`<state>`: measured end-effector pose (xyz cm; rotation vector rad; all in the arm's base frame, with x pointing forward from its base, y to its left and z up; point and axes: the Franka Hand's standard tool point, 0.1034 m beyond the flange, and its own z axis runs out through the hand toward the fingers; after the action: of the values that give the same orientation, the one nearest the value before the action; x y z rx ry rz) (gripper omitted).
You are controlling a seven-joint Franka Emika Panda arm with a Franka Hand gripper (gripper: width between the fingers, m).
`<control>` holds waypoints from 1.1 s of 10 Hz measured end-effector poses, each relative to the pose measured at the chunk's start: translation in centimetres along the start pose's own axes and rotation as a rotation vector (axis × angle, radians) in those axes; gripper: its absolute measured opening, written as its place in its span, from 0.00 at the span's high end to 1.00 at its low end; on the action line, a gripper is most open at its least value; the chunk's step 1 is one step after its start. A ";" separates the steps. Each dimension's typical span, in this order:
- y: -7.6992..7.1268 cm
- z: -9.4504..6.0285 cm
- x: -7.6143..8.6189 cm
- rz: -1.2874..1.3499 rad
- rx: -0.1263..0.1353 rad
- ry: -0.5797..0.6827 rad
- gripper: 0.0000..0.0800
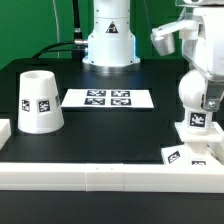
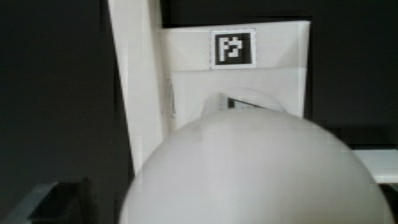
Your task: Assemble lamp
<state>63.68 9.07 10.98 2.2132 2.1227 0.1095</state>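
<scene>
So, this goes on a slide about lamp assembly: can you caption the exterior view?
Panda gripper open at the bulb over the base, shade standing apart beside the marker board.

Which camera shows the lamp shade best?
The exterior view: the shade stands whole and unobstructed at that view's left. The wrist view shows none of it, only the bulb and base.

Shade (image 1: 40, 102): white tapered cup, narrow end up, standing on worktop (image 1: 110, 130) at exterior view's left, tags on side. Bulb (image 1: 191, 90): white ball, upright, directly over base. Base (image 1: 192, 150): low, sloped, tagged, exterior view's right, well apart from shade.
</scene>
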 end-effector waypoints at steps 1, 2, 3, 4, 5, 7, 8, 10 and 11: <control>0.1 -0.2 0.2 -0.116 -0.006 -0.011 0.13; 0.2 -0.3 0.3 -0.162 -0.009 -0.015 0.13; 0.2 -0.3 0.3 -0.175 -0.010 -0.016 0.13; 0.2 -0.4 0.3 -0.180 -0.010 -0.016 0.24; 0.2 -0.3 0.3 -0.177 -0.010 -0.016 0.28; 0.2 -0.3 0.3 -0.174 -0.010 -0.016 0.28; 0.2 -0.3 0.3 -0.137 -0.010 -0.016 0.28; 0.2 -0.4 0.2 -0.105 -0.010 -0.012 0.28; 0.1 -0.3 -0.1 0.092 -0.003 0.006 0.28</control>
<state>63.72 8.97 11.33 2.3119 2.0215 0.1243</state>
